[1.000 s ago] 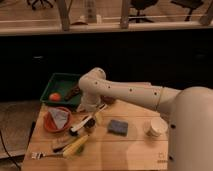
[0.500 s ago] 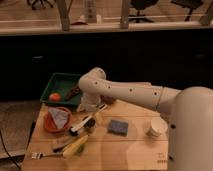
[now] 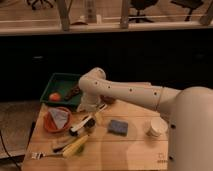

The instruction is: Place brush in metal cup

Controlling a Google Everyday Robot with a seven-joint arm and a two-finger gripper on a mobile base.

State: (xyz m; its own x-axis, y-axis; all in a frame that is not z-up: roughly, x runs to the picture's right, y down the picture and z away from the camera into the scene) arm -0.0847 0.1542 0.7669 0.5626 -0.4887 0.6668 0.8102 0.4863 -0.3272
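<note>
My open gripper, white with dark ends, is held slanted above the wooden table [image 3: 130, 150], right of the orange bowl [image 3: 57, 120]. My gripper [image 3: 93, 119] hangs down from the white arm [image 3: 125, 92], well clear of the table top. A small dark thing [image 3: 107, 99] just behind the arm, half hidden by it, looks like the metal cup.
A green tray [image 3: 62, 82] with an orange ball stands at the back left. A dark-handled utensil with a yellow-green item [image 3: 75, 146] and a silver fork [image 3: 45, 155] lie front left. A blue-grey sponge [image 3: 118, 127] sits mid-table and a white paper cup [image 3: 157, 127] at the right.
</note>
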